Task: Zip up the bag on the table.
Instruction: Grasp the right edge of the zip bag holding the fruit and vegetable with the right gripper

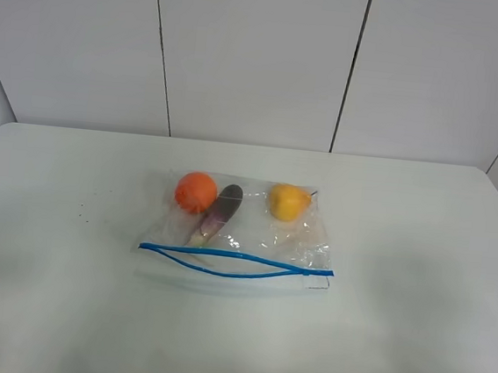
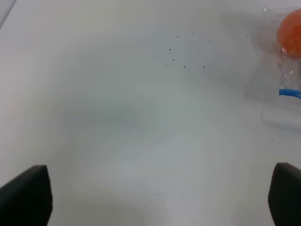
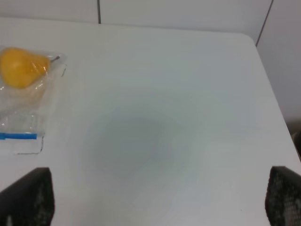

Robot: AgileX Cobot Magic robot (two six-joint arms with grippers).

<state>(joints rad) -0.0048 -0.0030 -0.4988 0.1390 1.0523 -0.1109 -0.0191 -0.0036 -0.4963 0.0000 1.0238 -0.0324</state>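
Observation:
The clear bag lies in the middle of the white table. Its blue zipper strip runs along the near edge, and the two tracks gape apart in the middle. Inside are an orange, a purple vegetable and a yellow pear. Neither gripper shows in the exterior view. The left gripper is open over bare table, with the bag's orange end off to one side. The right gripper is open over bare table, beside the bag's pear end.
White wall panels stand behind the table's far edge. A few dark specks mark the tabletop left of the bag. The table's rounded far right corner shows in the right wrist view.

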